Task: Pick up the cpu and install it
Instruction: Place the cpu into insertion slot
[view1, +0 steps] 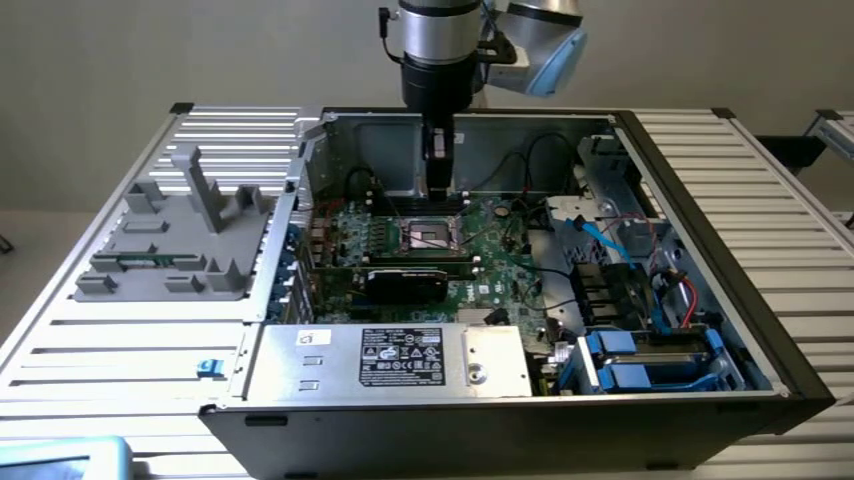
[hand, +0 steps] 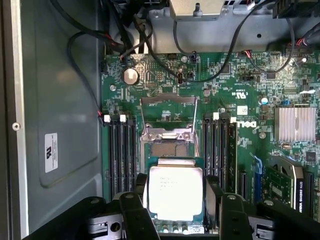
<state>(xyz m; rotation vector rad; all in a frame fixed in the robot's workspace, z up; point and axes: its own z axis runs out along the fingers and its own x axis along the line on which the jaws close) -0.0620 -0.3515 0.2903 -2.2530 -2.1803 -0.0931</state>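
Steel case, exterior view: you see the open computer case (view1: 534, 425) lying on its side on the slatted bench (view1: 747, 180), with the motherboard (view1: 514, 265) facing up.
Arm, exterior view: the gripper (view1: 439, 195) hangs inside the case, just above the socket (view1: 430, 236). The socket is near the middle of the motherboard, toward the case's far wall.
Cpu, wrist view: the cpu (hand: 175, 194) sits between the two black fingers (hand: 136, 200), silver top up, above the socket's open frame.
Claw, wrist view: it looks clenched on the cpu, one finger against each of two opposite edges.
Load plate, wrist view: the load plate (hand: 167, 134) appears swung back, and the bare socket bed shows beyond the chip. Memory slots (hand: 121, 150) flank the socket on both sides.
Weight, judged: light, so you need little force.
Stiffness, judged: rigid, flat and thin, which leaves little edge to grip.
Surface, judged: smooth metal, likely slippery.
Fragility, judged: the underside contacts and socket pins probably damage easily.
Hold, judged: take it by opposite rim edges and keep it level; never touch the underside.
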